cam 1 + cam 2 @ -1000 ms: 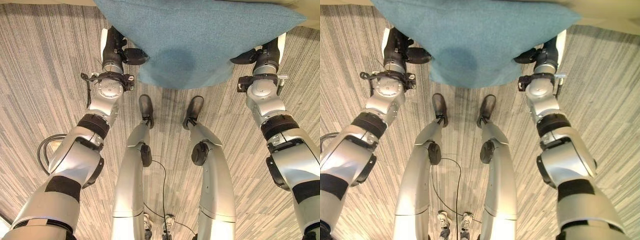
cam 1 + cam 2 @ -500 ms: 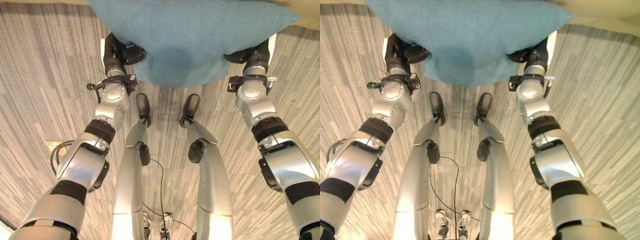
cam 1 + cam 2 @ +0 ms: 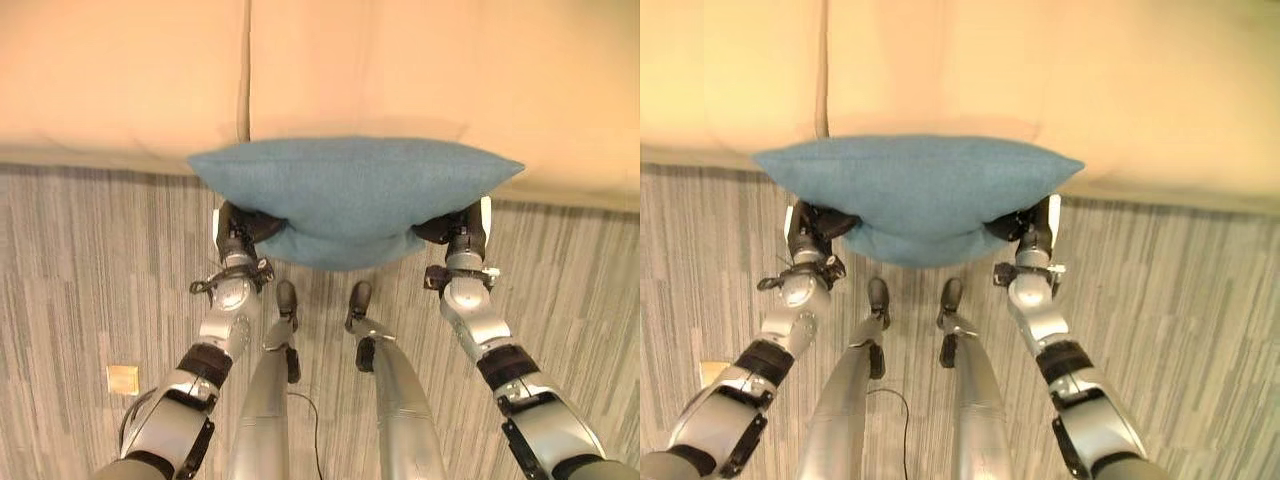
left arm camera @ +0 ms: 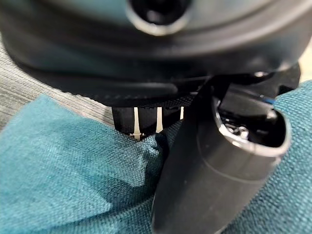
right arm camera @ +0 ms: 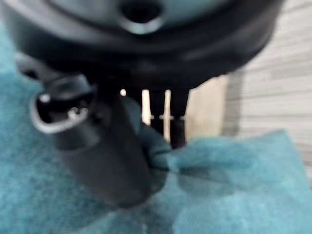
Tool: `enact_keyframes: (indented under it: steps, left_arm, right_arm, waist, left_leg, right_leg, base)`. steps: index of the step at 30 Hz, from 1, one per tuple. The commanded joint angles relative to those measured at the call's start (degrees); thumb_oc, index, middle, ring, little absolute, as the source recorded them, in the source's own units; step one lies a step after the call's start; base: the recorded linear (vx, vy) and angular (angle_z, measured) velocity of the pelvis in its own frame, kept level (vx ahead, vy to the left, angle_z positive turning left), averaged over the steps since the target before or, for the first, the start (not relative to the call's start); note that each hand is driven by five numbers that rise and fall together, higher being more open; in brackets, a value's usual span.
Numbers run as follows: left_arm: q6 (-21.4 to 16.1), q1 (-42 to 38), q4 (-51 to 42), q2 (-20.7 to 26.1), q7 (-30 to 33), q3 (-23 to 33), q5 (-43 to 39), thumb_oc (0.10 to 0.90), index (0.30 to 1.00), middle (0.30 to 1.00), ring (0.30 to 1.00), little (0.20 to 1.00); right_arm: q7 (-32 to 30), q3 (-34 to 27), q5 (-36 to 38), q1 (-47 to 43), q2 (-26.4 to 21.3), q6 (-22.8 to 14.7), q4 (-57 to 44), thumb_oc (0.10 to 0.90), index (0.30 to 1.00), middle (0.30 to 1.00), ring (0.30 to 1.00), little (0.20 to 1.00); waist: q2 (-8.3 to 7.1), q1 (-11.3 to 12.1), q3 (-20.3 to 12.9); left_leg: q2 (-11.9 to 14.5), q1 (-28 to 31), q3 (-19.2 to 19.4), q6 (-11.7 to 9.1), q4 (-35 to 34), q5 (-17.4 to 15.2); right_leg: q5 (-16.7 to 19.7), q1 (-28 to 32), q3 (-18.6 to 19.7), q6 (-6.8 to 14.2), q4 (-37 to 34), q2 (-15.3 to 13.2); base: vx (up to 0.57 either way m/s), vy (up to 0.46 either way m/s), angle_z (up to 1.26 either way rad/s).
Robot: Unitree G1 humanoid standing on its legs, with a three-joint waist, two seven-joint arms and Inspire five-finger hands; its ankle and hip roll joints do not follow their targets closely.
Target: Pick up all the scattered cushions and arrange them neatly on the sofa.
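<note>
Teal cushion (image 3: pixel 355 190), pinched between left hand (image 3: pixel 238 232) and right hand (image 3: pixel 462 226), now lifted off the floor toward the sofa (image 3: pixel 400 70) beyond them; placement next.

1. Cushion (image 3: pixel 355 190): one, teal-blue woven fabric, plump, rectangular with pointed corners. Held off the floor, long side level, in the air at the sofa's front edge, not resting on the seat. Lower edge sags slightly in the middle.
2. Sofa (image 3: pixel 420 70): beige upholstery, one seam between seat cushions running near the cushion's left end. Seat bare.
</note>
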Motion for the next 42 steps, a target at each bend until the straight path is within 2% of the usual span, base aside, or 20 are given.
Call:
enact_keyframes:
  steps: [1, 2, 5, 6, 13, 17, 19, 20, 22, 23, 25, 26, 31, 34, 35, 36, 38, 39, 40, 42]
  left_arm:
    - [-5.8, 0.7, -8.4, -5.2, -7.2, -5.0, 6.7, 0.400, 0.300, 0.300, 0.300, 0.300]
    - [-5.7, 4.3, -9.7, -4.6, -7.8, -4.7, 7.0, 0.400, 0.300, 0.300, 0.300, 0.300]
    - [-5.6, 8.3, -11.6, -3.4, -8.4, -3.5, 7.8, 0.400, 0.300, 0.300, 0.300, 0.300]
    - [-5.1, 12.4, -13.4, -2.6, -9.1, -2.5, 8.4, 0.400, 0.300, 0.300, 0.300, 0.300]
    - [-3.9, 21.7, -18.0, -0.4, -10.1, 0.5, 11.8, 0.400, 0.300, 0.300, 0.300, 0.300]
    - [-3.7, 23.2, -18.1, -1.2, -10.6, 0.5, 11.5, 0.400, 0.300, 0.300, 0.300, 0.300]
    - [-3.6, 23.5, -18.4, -1.4, -11.3, 0.1, 11.0, 0.400, 0.300, 0.300, 0.300, 0.300]
    - [-3.4, 24.5, -18.9, -1.6, -11.6, -0.3, 11.0, 0.400, 0.300, 0.300, 0.300, 0.300]
    - [-3.3, 25.0, -19.5, -1.8, -11.9, -0.4, 11.1, 0.400, 0.300, 0.300, 0.300, 0.300]
    - [-3.3, 25.4, -20.4, -2.0, -12.2, -0.6, 11.0, 0.400, 0.300, 0.300, 0.300, 0.300]
    - [-3.2, 25.8, -20.8, -2.0, -12.4, -0.3, 10.9, 0.400, 0.300, 0.300, 0.300, 0.300]
    - [-3.1, 26.8, -22.0, -1.7, -12.9, 0.0, 11.0, 0.400, 0.300, 0.300, 0.300, 0.300]
    - [-2.7, 27.4, -23.3, -0.6, -12.9, 1.1, 11.9, 0.400, 0.300, 0.300, 0.300, 0.300]
    - [-2.6, 28.9, -25.8, 1.6, -14.3, 3.1, 13.8, 0.400, 0.300, 0.300, 0.300, 0.300]
    - [-2.5, 29.3, -26.6, 2.3, -14.3, 3.9, 14.3, 0.400, 0.300, 0.300, 0.300, 0.300]
    - [-2.5, 29.3, -26.7, 2.3, -14.3, 3.9, 14.3, 0.400, 0.300, 0.300, 0.300, 0.300]
    - [-2.8, 29.5, -27.2, 2.5, -14.2, 4.2, 14.5, 0.400, 0.300, 0.300, 0.300, 0.300]
    - [-2.8, 29.4, -27.3, 2.2, -14.2, 4.3, 14.3, 0.400, 0.300, 0.300, 0.300, 0.300]
    - [-2.8, 29.4, -27.3, 2.3, -14.2, 4.3, 14.3, 0.400, 0.300, 0.300, 0.300, 0.300]
    - [-2.5, 28.5, -27.1, 2.0, -14.1, 3.3, 13.8, 0.400, 0.300, 0.300, 0.300, 0.300]
  right_arm:
    - [6.1, 2.5, -5.1, 1.8, 4.9, -6.0, -8.7, 0.400, 0.300, 0.300, 0.300, 0.300]
    - [7.5, 2.2, -5.9, 5.6, 4.8, -5.9, -10.1, 0.400, 0.300, 0.300, 0.300, 0.300]
    - [9.1, 1.9, -7.0, 9.2, 3.8, -5.7, -12.2, 0.400, 0.300, 0.300, 0.300, 0.300]
    - [10.5, 1.0, -8.4, 12.7, 2.7, -5.2, -14.1, 0.400, 0.300, 0.300, 0.300, 0.300]
    - [12.8, -2.0, -11.1, 20.7, 0.4, -4.4, -19.5, 0.400, 0.300, 0.300, 0.300, 0.300]
    - [12.9, -2.8, -11.5, 22.1, 0.0, -4.1, -20.3, 0.400, 0.300, 0.300, 0.300, 0.300]
    - [13.4, -2.4, -11.2, 22.0, -0.2, -3.9, -21.3, 0.400, 0.300, 0.300, 0.300, 0.300]
    - [14.2, -2.2, -10.8, 22.3, -0.6, -4.1, -22.8, 0.400, 0.300, 0.300, 0.300, 0.300]
    - [14.4, -2.4, -10.4, 22.5, -0.7, -4.2, -23.4, 0.400, 0.300, 0.300, 0.300, 0.300]
    - [14.6, -2.3, -10.5, 22.1, -1.1, -4.2, -23.7, 0.400, 0.300, 0.300, 0.300, 0.300]
    - [14.6, -2.7, -10.5, 22.4, -1.3, -4.0, -23.8, 0.400, 0.300, 0.300, 0.300, 0.300]
    - [15.0, -3.5, -10.7, 23.0, -1.4, -3.8, -24.8, 0.400, 0.300, 0.300, 0.300, 0.300]
    - [15.8, -4.1, -10.1, 22.5, -0.6, -3.8, -24.7, 0.400, 0.300, 0.300, 0.300, 0.300]
    - [16.9, -4.0, -9.8, 21.6, 0.5, -3.7, -24.1, 0.400, 0.300, 0.300, 0.300, 0.300]
    - [17.3, -4.2, -9.8, 21.4, 1.1, -3.7, -24.1, 0.400, 0.300, 0.300, 0.300, 0.300]
    - [17.3, -4.1, -9.8, 21.4, 1.1, -3.8, -24.0, 0.400, 0.300, 0.300, 0.300, 0.300]
    - [17.8, -4.6, -10.0, 21.6, 1.4, -3.9, -24.1, 0.400, 0.300, 0.300, 0.300, 0.300]
    - [17.9, -5.1, -10.4, 22.1, 1.3, -3.9, -24.3, 0.400, 0.300, 0.300, 0.300, 0.300]
    - [17.9, -5.1, -10.4, 22.0, 1.3, -4.0, -24.3, 0.400, 0.300, 0.300, 0.300, 0.300]
    - [17.8, -5.8, -10.6, 22.6, 1.0, -3.9, -24.4, 0.400, 0.300, 0.300, 0.300, 0.300]
  waist:
    - [0.28, 0.9, -8.1]
    - [0.13, 1.2, -8.5]
    - [0.13, 1.7, -8.9]
    - [0.23, 2.1, -9.9]
    - [-0.10, 2.8, -13.2]
    - [-0.81, 2.9, -12.6]
    - [-1.42, 2.4, -13.0]
    - [-2.04, 2.0, -13.4]
    - [-2.25, 1.6, -13.5]
    - [-1.99, 0.6, -14.2]
    - [-1.88, 0.3, -14.6]
    - [-1.21, -0.2, -15.4]
    - [-1.58, 0.7, -15.1]
    - [-1.97, 2.1, -14.9]
    - [-2.29, 2.1, -14.1]
    - [-2.35, 2.0, -14.1]
    - [-2.96, 1.1, -13.8]
    - [-2.97, 0.6, -14.0]
    - [-3.03, 0.5, -14.1]
    - [-3.01, -0.3, -14.1]
  left_leg:
    - [1.1, 6.8, -4.0, -3.5, -4.7, -2.7]
    - [1.3, 11.0, -3.9, -3.4, -6.8, -0.7]
    - [1.6, 16.7, -3.9, -3.8, -9.1, -0.3]
    - [1.9, 21.0, -3.7, -4.1, -11.2, 0.1]
    - [2.8, 29.6, -2.5, -6.0, -13.2, 0.7]
    - [2.9, 28.1, -0.6, -6.1, -8.9, -0.3]
    - [3.7, 28.8, 2.7, -4.6, -5.2, -3.4]
    - [3.9, 30.3, 4.0, -3.9, -1.6, -7.0]
    - [4.5, 31.2, 5.4, -3.7, 0.2, -8.8]
    - [6.8, 33.7, 9.6, -4.3, 2.1, -12.2]
    - [7.6, 34.8, 11.6, -4.4, 1.9, -12.9]
    - [7.3, 37.5, 14.1, -4.4, -1.1, -13.1]
    - [3.9, 38.3, 11.8, -3.4, -6.8, -12.4]
    - [1.9, 39.3, 10.6, -1.6, -9.9, -12.0]
    - [1.2, 39.8, 8.9, -0.8, -10.7, -11.9]
    - [1.2, 39.8, 8.9, -0.8, -10.8, -12.0]
    - [-0.2, 39.2, 7.2, 0.3, -11.5, -10.4]
    - [-1.1, 39.0, 4.4, 0.8, -12.4, -9.9]
    - [-1.2, 38.8, 4.4, 0.8, -12.4, -9.7]
    - [-2.8, 38.5, -0.9, 1.1, -13.0, -8.8]
  right_leg:
    - [-2.2, 9.7, 0.0, 7.0, -8.2, 1.0]
    - [-0.4, 14.7, -1.3, 6.5, -11.3, 1.1]
    - [-0.3, 21.0, -2.1, 6.6, -13.9, 1.8]
    - [-0.7, 25.9, -2.8, 6.5, -16.1, 2.5]
    - [-1.3, 39.2, -5.1, 6.2, -23.9, 4.8]
    - [-0.7, 41.2, -6.8, 6.0, -25.4, 3.8]
    - [0.4, 41.0, -8.0, 6.1, -25.8, 2.6]
    - [1.2, 41.6, -8.8, 6.2, -26.2, 1.5]
    - [1.6, 42.0, -9.6, 6.4, -26.4, 1.0]
    - [1.5, 42.7, -10.8, 7.1, -26.8, 0.6]
    - [1.8, 42.8, -11.6, 7.3, -27.1, 0.3]
    - [2.6, 43.1, -14.0, 8.2, -27.3, -0.3]
    - [4.6, 42.2, -14.2, 10.0, -26.2, -2.0]
    - [3.7, 41.3, -13.2, 10.4, -23.4, -2.7]
    - [2.6, 39.7, -10.0, 10.4, -20.0, -2.4]
    - [2.4, 39.6, -10.0, 10.4, -19.7, -2.5]
    - [2.5, 37.0, -3.0, 10.2, -18.4, -0.6]
    - [1.7, 36.1, 4.7, 10.4, -18.4, 2.2]
    - [1.9, 36.0, 4.7, 10.4, -18.5, 2.1]
    - [1.8, 34.4, 12.7, 9.8, -18.4, 6.1]
  base:
    - [0.04, -0.064, 0.11]
    - [0.07, -0.095, 0.13]
    - [0.09, -0.071, 0.10]
    - [0.14, -0.056, 0.09]
    - [0.07, -0.056, 0.20]
    - [-0.07, -0.015, 0.30]
    - [-0.12, 0.045, 0.63]
    - [-0.05, 0.061, 0.46]
    - [-0.04, 0.091, 0.40]
    - [-0.04, 0.149, 0.55]
    - [-0.01, 0.155, 0.78]
    - [-0.02, 0.207, 0.83]
    - [-0.05, 0.213, 0.47]
    - [-0.02, 0.179, 0.38]
    - [-0.01, 0.106, 0.32]
    - [-0.09, 0.136, 0.49]
    - [-0.04, 0.100, 0.82]
    - [0.05, 0.090, 1.02]
    - [0.06, 0.052, 1.16]
    - [0.13, 0.007, 1.14]
